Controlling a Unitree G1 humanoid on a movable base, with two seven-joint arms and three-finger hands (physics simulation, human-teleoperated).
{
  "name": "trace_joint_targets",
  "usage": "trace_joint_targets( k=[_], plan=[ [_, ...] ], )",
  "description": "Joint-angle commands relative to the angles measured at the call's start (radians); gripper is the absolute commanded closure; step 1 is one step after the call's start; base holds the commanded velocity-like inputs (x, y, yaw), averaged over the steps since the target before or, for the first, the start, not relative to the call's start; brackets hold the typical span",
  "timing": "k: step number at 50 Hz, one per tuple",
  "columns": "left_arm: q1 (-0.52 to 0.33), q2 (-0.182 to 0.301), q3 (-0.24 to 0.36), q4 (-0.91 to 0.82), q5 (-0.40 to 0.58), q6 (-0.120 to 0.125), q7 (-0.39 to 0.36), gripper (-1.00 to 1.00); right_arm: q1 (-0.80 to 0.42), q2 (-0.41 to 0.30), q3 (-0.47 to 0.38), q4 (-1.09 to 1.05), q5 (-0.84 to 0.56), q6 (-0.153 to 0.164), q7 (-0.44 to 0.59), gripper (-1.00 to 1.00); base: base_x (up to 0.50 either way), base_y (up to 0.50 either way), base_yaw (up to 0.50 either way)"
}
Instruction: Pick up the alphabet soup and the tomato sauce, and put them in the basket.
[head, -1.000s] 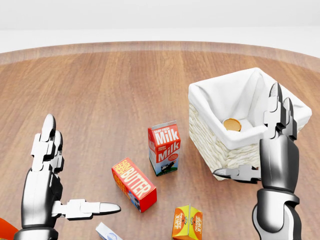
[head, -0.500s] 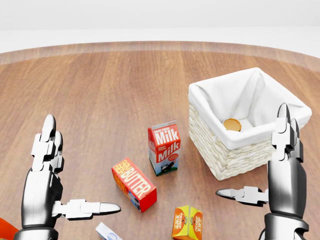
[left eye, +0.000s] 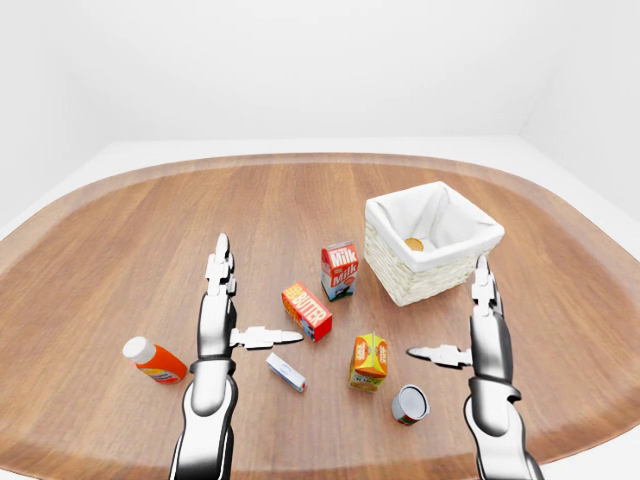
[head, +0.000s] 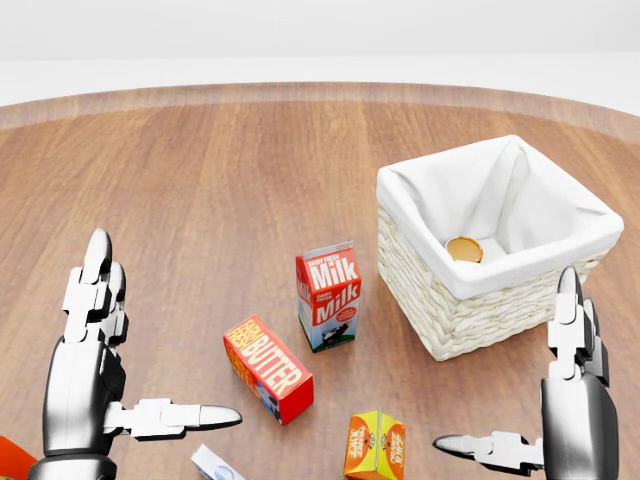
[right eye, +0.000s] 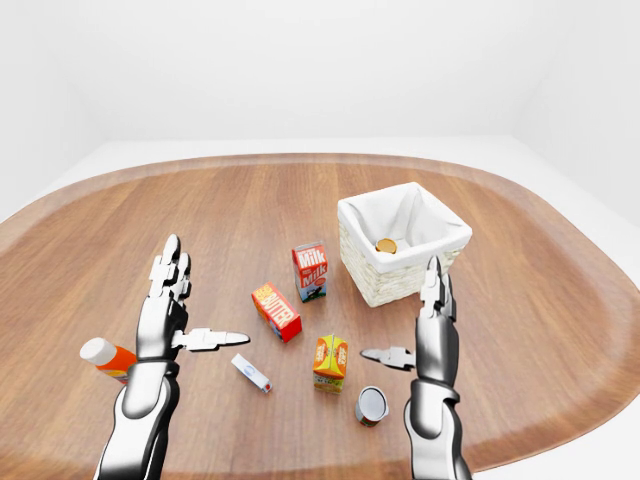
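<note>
Wicker basket (head: 455, 310) with a white cloth liner sits on the rectangular wooden table (left eye: 130, 230), one can (head: 464, 249) already inside showing its gold top. The other can (left eye: 410, 404) lies on its side near the table's lower edge, by the right hand (left eye: 478, 330). Both white-and-black hands, left hand (left eye: 222, 300) included, are spread wide, holding nothing. Lots of bare wood at left.

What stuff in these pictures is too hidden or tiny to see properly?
- Round gold-topped thing inside the white-lined wicker basket: head view shows only its top; the cloth lining hides its label.
- Silver can lying on the wooden table: left-eye view, label too small to read.
- Small white and blue box: head view, cut off by the bottom edge.
</note>
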Motion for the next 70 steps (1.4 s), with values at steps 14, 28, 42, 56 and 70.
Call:
trace_joint_targets(
  k=[14,28,42,56,70],
  plan=[
    [0.000,0.000,0.004,-0.001,-0.006,0.000,0.002,-1.00,0.159,0.046,0.003,-0.090,0.036,0.000,0.045,-1.00,0.00,0.00,0.00],
    [0.000,0.000,0.004,-0.001,-0.006,0.000,0.002,-1.00,0.231,0.064,0.014,-0.098,0.044,0.000,0.056,-1.00,0.00,0.00,0.00],
    [0.000,0.000,0.004,-0.001,-0.006,0.000,0.002,-1.00,0.290,0.077,0.013,-0.056,0.035,0.000,0.048,-1.00,0.00,0.00,0.00],
    [0.000,0.000,0.004,-0.001,-0.006,0.000,0.002,-1.00,0.307,0.085,0.017,0.050,-0.037,0.000,-0.006,-1.00,0.00,0.00,0.00],
    [0.000,0.000,0.004,-0.001,-0.006,0.000,0.002,-1.00,0.297,0.066,0.046,0.123,-0.129,0.000,-0.094,-1.00,0.00,0.00,0.00]
  ],
)
